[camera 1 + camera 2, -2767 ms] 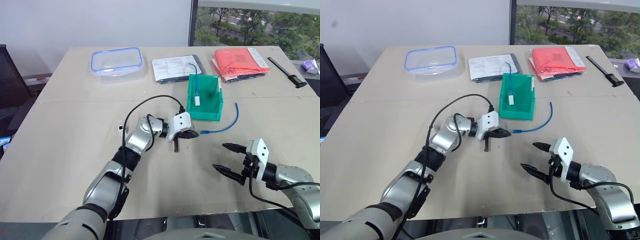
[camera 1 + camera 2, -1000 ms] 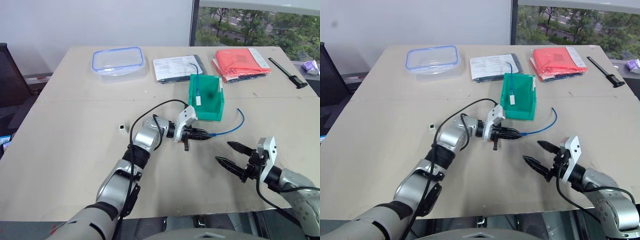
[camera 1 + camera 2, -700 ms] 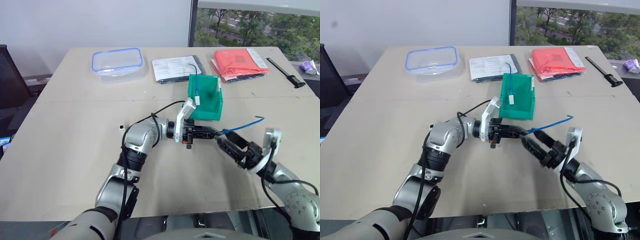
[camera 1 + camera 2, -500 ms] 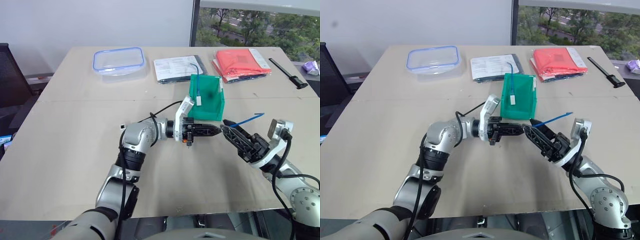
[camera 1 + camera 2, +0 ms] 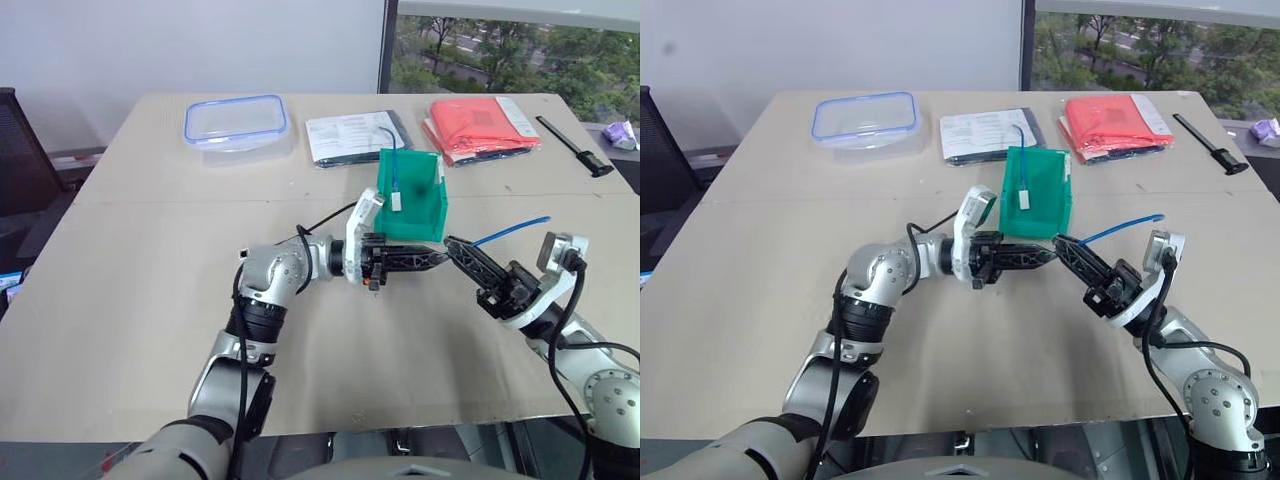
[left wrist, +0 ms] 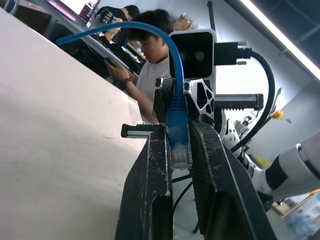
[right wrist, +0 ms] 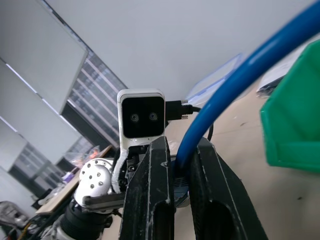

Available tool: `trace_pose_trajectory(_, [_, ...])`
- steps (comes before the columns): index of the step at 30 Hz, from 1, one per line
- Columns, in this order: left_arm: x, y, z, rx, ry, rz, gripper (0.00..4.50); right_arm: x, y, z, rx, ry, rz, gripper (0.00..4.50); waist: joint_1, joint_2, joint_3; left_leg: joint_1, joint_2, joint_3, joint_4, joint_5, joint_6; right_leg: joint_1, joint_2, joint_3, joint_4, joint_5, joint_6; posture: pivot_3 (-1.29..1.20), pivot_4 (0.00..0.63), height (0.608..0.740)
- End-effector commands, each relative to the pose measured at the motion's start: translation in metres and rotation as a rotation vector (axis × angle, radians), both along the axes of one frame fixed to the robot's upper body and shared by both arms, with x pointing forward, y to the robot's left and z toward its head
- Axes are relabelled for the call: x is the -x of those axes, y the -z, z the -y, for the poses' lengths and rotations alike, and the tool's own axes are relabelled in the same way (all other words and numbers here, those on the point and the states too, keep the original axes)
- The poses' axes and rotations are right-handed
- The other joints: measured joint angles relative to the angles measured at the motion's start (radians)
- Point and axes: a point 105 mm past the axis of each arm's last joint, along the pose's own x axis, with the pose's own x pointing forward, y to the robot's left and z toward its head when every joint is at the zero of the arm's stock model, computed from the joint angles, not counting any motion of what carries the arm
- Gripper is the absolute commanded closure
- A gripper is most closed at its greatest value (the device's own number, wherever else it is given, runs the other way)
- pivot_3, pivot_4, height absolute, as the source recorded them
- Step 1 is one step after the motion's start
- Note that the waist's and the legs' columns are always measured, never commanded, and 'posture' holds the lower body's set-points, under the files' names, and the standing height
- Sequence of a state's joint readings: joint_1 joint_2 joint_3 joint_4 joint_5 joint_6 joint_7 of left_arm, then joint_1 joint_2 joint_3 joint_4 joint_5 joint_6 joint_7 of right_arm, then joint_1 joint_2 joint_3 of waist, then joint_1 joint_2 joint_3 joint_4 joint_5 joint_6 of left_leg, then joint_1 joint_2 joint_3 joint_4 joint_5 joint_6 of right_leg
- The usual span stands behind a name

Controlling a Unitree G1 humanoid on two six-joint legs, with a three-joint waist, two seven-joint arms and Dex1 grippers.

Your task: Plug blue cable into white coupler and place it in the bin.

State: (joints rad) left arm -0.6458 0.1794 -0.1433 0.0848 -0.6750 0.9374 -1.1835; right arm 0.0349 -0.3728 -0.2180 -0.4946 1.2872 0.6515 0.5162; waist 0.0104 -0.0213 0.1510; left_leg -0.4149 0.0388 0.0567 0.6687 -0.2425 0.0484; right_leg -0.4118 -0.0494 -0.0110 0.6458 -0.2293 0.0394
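Head views: both pincers meet tip to tip above bare worktop point(image 5: 150, 300), just before the bin point(image 5: 412, 196). Left wrist: left pincer point(image 6: 177, 145) clamps the blue cable point(image 6: 176, 107) (plug end). Right wrist: right pincer point(image 7: 182, 157) clamps the cable.

You have a tan table point(image 5: 150, 300) with a seam running across it, and the green bin point(image 5: 412, 205) stands near its middle. Along the far edge lie a clear food box with a blue-rimmed lid point(image 5: 235, 122), a printed sheet on a dark folder point(image 5: 357, 137), a red packet point(image 5: 482, 124) and a black tool point(image 5: 574, 146). Left of centre sits a tiny white piece point(image 5: 243, 254), possibly the white coupler.
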Motion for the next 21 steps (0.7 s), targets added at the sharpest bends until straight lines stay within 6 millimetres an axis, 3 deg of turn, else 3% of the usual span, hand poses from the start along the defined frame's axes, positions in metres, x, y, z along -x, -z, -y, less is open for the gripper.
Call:
trace_pose_trajectory(1, [0.005,-0.013,0.003,0.043,-0.016,0.083,2.43,0.001,-0.018,-0.002,-0.021,-0.017,0.063,4.50,0.001,0.000,0.000,0.000,0.000,0.000,0.000,0.000,0.000,0.000,0.000,0.000,0.000,0.000,0.000,0.00,0.150,0.737])
trace_pose_trajectory(3, [0.010,-0.018,-0.002,0.048,-0.039,0.141,1.71,-0.003,-0.019,0.000,-0.019,-0.006,0.068,4.50,0.002,0.000,0.000,0.000,0.000,0.000,0.000,0.000,0.000,0.000,0.000,0.000,0.000,0.000,0.000,0.00,0.150,0.737])
trace_pose_trajectory(7, [0.025,-0.035,-0.019,0.053,-0.144,0.307,1.71,-0.012,-0.021,0.007,0.000,0.032,0.081,4.50,-0.002,0.000,0.000,0.000,0.001,0.000,0.000,0.000,0.000,0.000,0.000,0.000,0.000,0.000,0.000,0.00,0.150,0.737])
trace_pose_trajectory(10, [0.014,-0.050,-0.035,0.012,-0.428,0.485,1.71,-0.017,-0.023,0.012,0.004,0.053,0.090,4.50,0.001,0.000,0.000,0.000,0.002,0.000,-0.001,0.000,0.000,0.000,0.000,0.001,0.000,0.000,0.000,0.00,0.150,0.737])
trace_pose_trajectory(14, [-0.004,-0.059,-0.084,-0.104,-0.904,0.713,1.71,-0.024,-0.026,0.014,0.019,0.058,0.104,4.50,0.002,0.001,0.000,0.001,0.002,0.000,-0.001,0.000,0.000,0.000,-0.001,0.001,0.000,0.000,0.000,0.00,0.150,0.737])
trace_pose_trajectory(21, [-0.002,-0.032,-0.165,-0.461,-1.571,0.839,1.71,-0.034,-0.030,-0.001,0.052,-0.009,0.133,4.50,0.003,0.001,0.000,0.001,0.002,0.002,-0.001,0.000,0.000,0.000,-0.002,0.002,-0.001,0.000,0.000,0.00,0.150,0.737])
